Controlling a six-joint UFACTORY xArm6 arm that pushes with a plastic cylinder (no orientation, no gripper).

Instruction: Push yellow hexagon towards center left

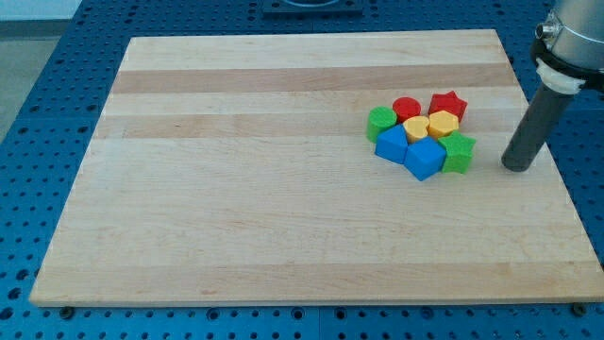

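We see a wooden table (283,227). Nearest, a blue block (425,159) and another blue block (392,144) sit beside a green star (460,152). Our tip (515,167) rests to the view's right, apart from them; it carries no claw. Behind lie the yellow hexagon (443,124), touching a second yellow block (416,129), a green block (381,121), a red cylinder (407,108) and a red star (448,103).

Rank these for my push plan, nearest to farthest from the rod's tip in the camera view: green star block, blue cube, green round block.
My tip stands at the cluster's right.
1. Green star block, right edge of the cluster.
2. Blue cube, bottom middle.
3. Green round block, far left.
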